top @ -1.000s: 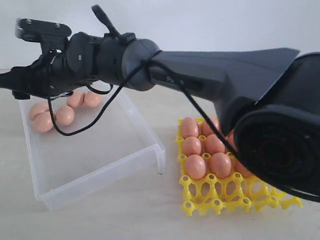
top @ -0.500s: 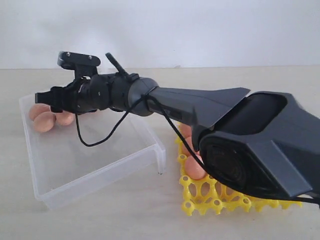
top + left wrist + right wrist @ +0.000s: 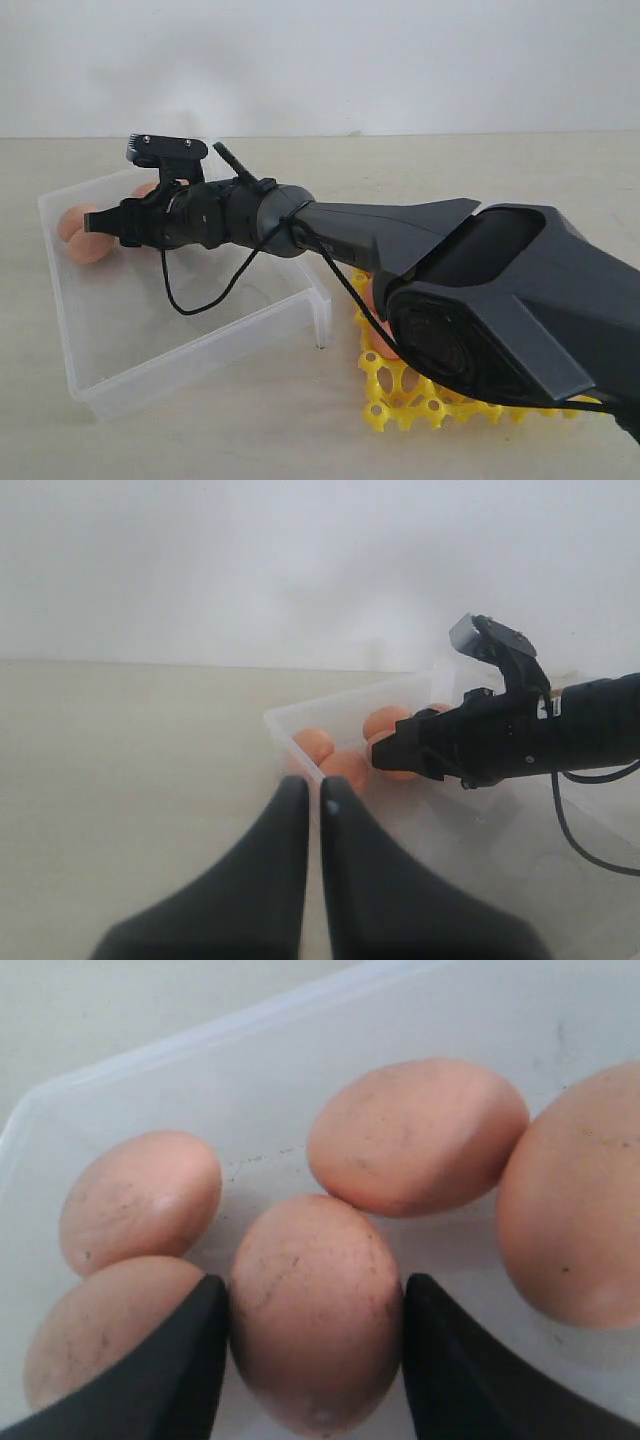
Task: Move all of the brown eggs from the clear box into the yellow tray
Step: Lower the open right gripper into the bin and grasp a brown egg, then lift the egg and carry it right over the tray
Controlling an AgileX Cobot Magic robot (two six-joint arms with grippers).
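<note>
Brown eggs bunched in far corner of clear box, touching each other. Right gripper straddles one; neighbours close beside both fingers. Rest of box floor bare. Right arm spans box and overhangs yellow tray.

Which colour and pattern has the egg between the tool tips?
Smooth oval egg: pinkish-brown, faint dark speckles; best in right wrist view.

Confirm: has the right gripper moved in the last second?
Yes. The right gripper dropped from above the clear box to the eggs in its far corner.
</note>
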